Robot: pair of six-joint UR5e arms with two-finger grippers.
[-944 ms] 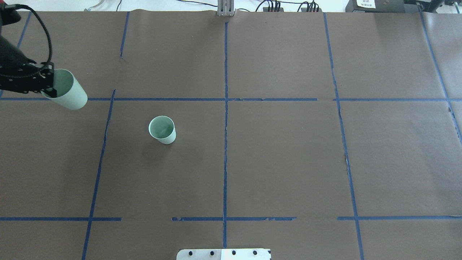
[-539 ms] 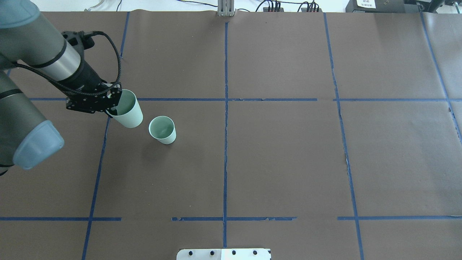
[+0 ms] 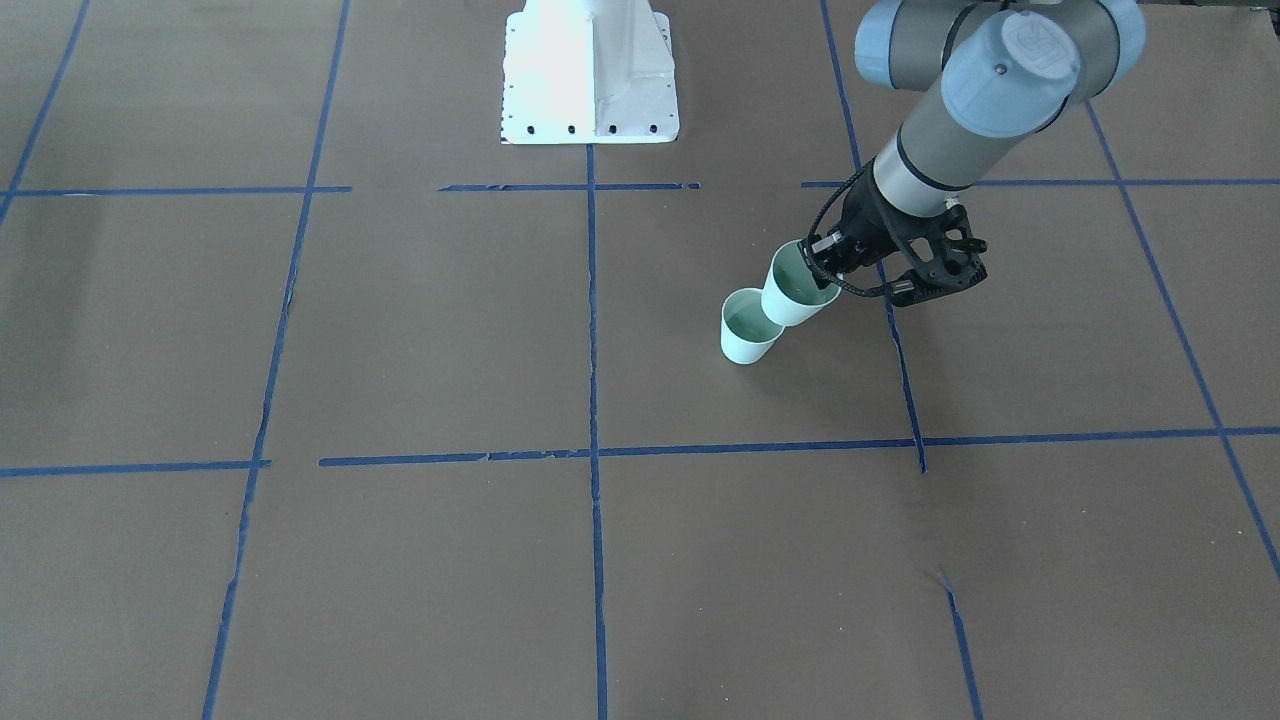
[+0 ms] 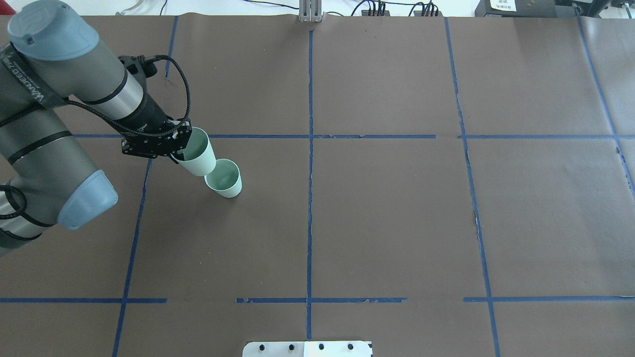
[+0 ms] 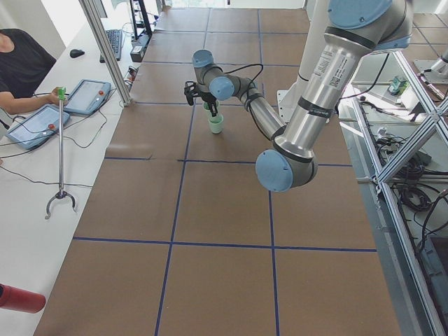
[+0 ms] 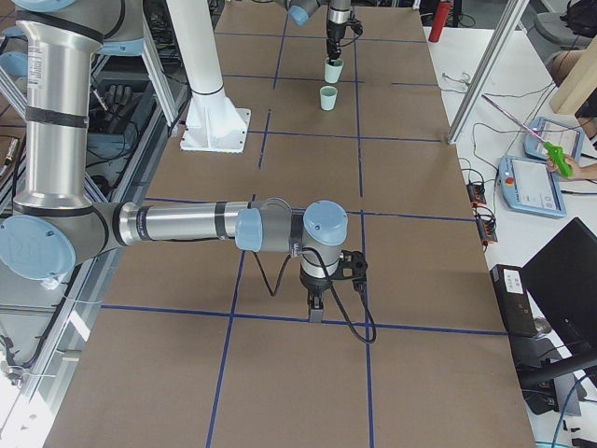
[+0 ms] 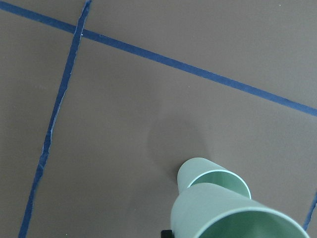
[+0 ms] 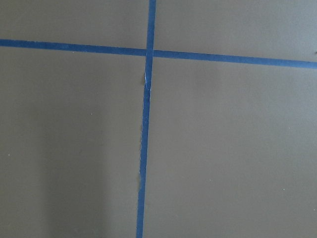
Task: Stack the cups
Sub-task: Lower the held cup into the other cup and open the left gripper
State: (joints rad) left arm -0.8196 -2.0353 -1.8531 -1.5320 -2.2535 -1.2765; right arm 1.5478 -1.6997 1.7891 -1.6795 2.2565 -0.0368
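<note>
One mint-green cup stands upright on the brown table, left of centre; it also shows in the front view. My left gripper is shut on the rim of the second cup and holds it tilted in the air, its base just over the standing cup's left rim. In the left wrist view the held cup overlaps the standing cup. My right gripper shows only in the exterior right view, low over the table far from the cups; I cannot tell whether it is open or shut.
The table is covered with brown paper marked by blue tape lines. The white robot base stands at the near edge. An operator with tablets sits beyond the far edge.
My left arm has carried the held cup from the table's far left rightward, until it hangs at the standing cup's rim. The standing cup has not moved.
</note>
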